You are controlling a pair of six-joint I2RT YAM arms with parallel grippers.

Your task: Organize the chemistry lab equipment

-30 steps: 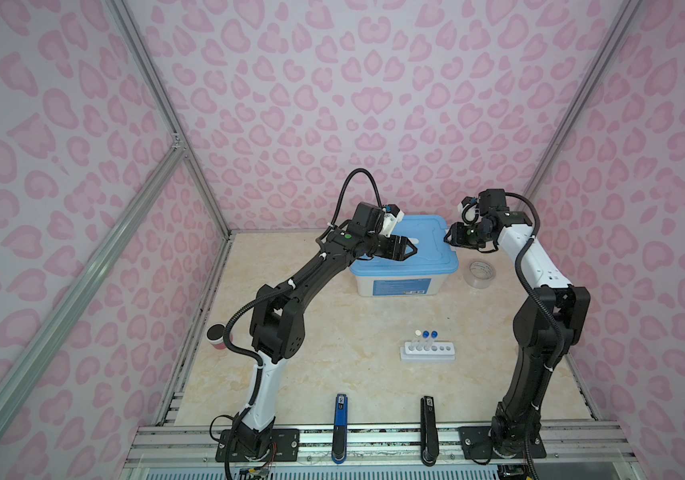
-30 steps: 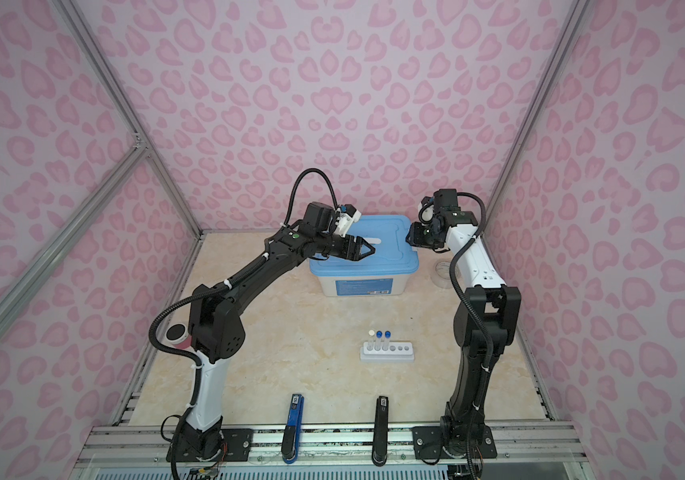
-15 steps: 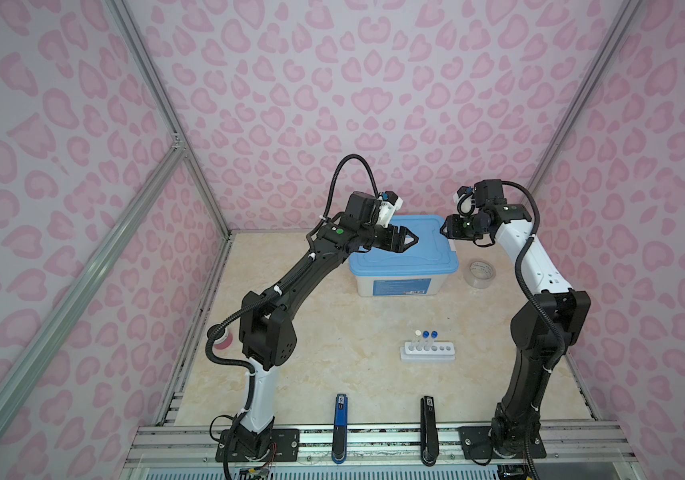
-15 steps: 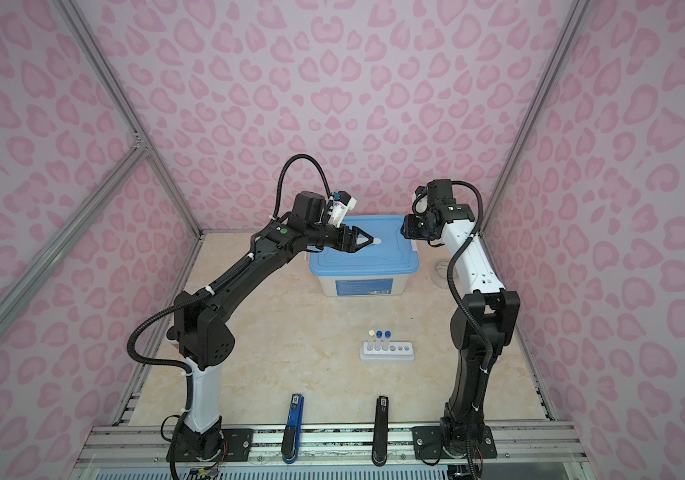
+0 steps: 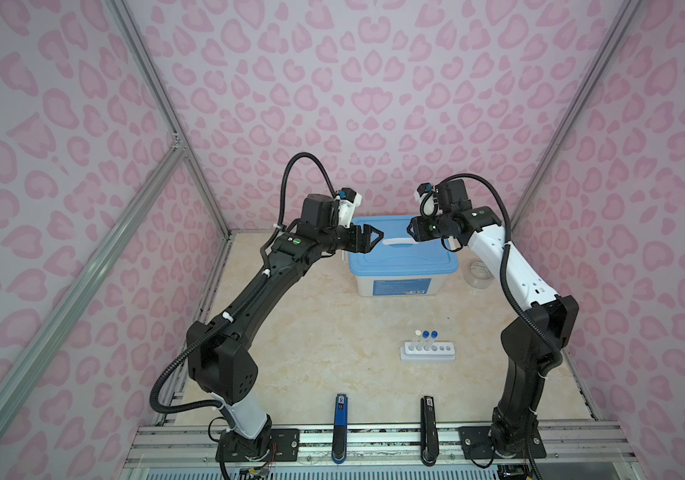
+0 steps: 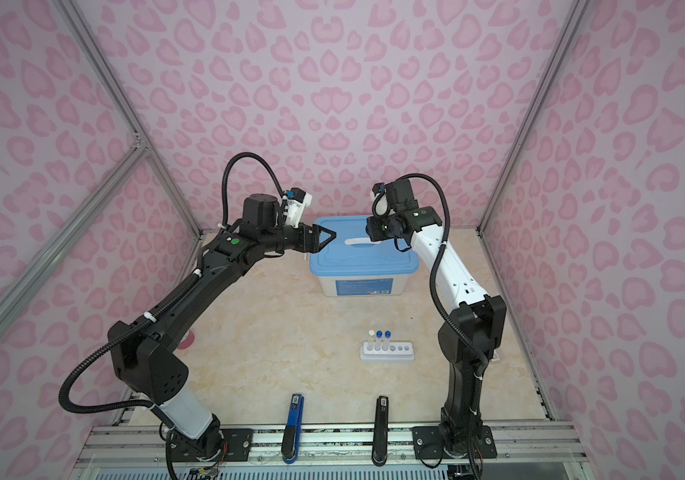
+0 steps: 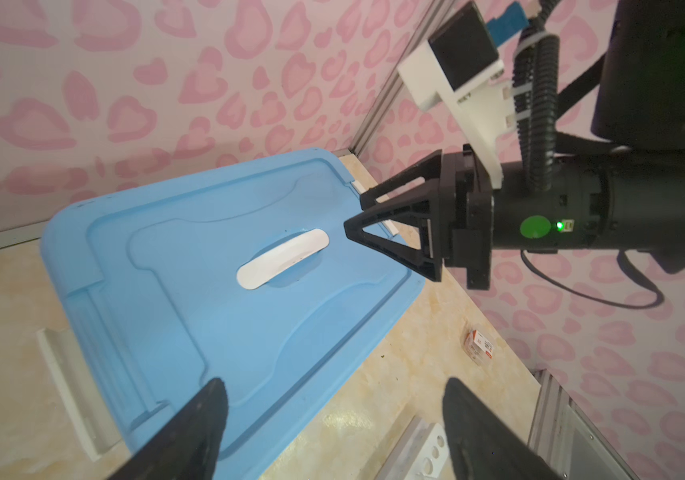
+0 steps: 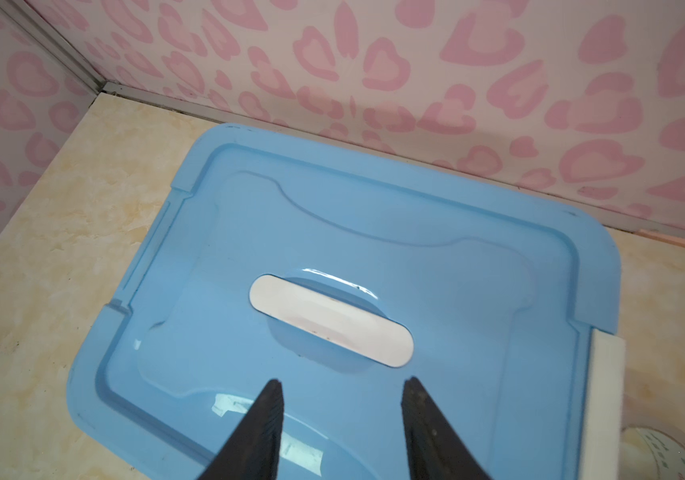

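Note:
The white six-hole rack (image 5: 428, 352) stands on the front right of the table, also in the other top view (image 6: 387, 352). It holds three thin clear tubes (image 5: 426, 338), one white-capped and two blue-capped. My left gripper (image 5: 376, 239) hangs open over the left edge of the blue box lid (image 5: 403, 259); in the left wrist view the gripper (image 7: 334, 395) has nothing between its fingers. My right gripper (image 5: 412, 229) hovers open above the lid's right part. In the right wrist view this gripper (image 8: 342, 390) is empty, just short of the white handle (image 8: 330, 326).
The blue-lidded white box (image 6: 359, 286) stands at the back centre. A clear tape roll (image 5: 480, 274) lies to its right. The pink jar (image 6: 187, 338) peeks out behind my left arm. A small red-labelled clear box (image 7: 480, 347) lies near the right wall.
My left gripper has drawn back leftward from the middle of the lid and opened wider. My right gripper has moved left, further over the lid.

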